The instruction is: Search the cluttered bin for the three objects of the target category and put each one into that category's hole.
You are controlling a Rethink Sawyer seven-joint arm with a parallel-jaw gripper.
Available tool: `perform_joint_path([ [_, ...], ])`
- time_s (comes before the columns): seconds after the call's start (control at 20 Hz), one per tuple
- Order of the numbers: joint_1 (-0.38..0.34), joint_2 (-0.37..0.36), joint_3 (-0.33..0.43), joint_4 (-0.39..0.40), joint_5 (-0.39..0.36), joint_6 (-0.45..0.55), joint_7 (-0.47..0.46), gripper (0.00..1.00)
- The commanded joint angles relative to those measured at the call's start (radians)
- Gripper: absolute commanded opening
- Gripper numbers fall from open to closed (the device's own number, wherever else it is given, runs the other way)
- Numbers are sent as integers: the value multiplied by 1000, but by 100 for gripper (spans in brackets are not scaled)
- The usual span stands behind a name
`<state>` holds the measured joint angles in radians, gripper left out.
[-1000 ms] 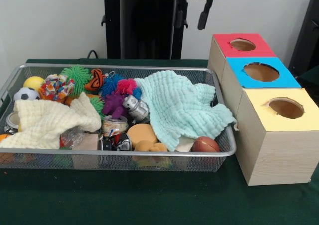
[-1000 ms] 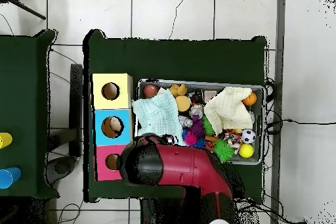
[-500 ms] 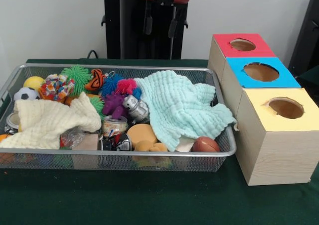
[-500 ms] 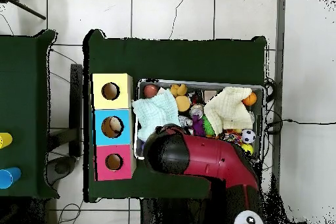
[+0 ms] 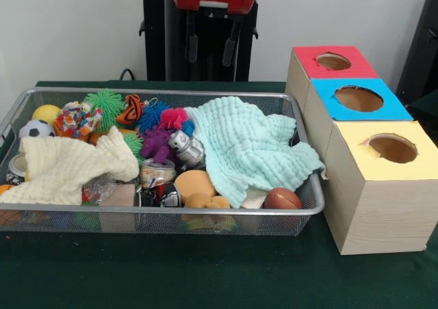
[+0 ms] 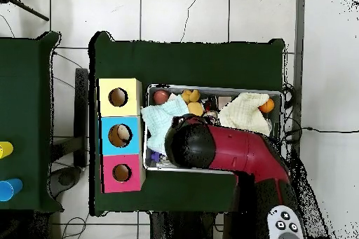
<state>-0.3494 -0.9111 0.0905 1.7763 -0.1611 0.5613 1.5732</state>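
Nearest in the front view, the green tabletop [image 5: 205,275] is carrying the bin [image 5: 171,217], whose long axis is running left to right across the picture. Inside it, at the near rim, a brown ball [image 5: 282,199] and orange sponge shapes [image 5: 198,188] are lying, with a small tin [image 5: 157,171] just behind them. A cream cloth [image 5: 65,165] is covering the left part and a mint cloth [image 5: 250,145] is spreading over the right part, its edge hanging over the right rim. Between them a silver toy robot [image 5: 185,148] and a purple toy [image 5: 157,145] are lying. Farther back, the patch ball [image 5: 76,119] is sitting near the far left corner, between a yellow ball [image 5: 46,113] and a spiky green ball [image 5: 106,104]; being round, it is pointing no way.

To the right of the bin three boxes are standing in a row; the yellow hole [image 5: 392,148] is the nearest one and is facing up.

Farthest, the pincer [image 5: 210,49] is hanging above the far rim, open and holding nothing.
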Motion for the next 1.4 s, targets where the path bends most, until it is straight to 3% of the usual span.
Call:
perform_joint_path([
  [0.05, -61, 33, 123, -59, -68, 44, -124, 100],
  [0.25, -84, 11, 137, -68, -72, 91, -145, 100],
  [0.75, -110, 1, 188, -178, -70, 244, -164, 100],
  [1.4, -140, 29, 217, -166, -98, 199, -133, 100],
])
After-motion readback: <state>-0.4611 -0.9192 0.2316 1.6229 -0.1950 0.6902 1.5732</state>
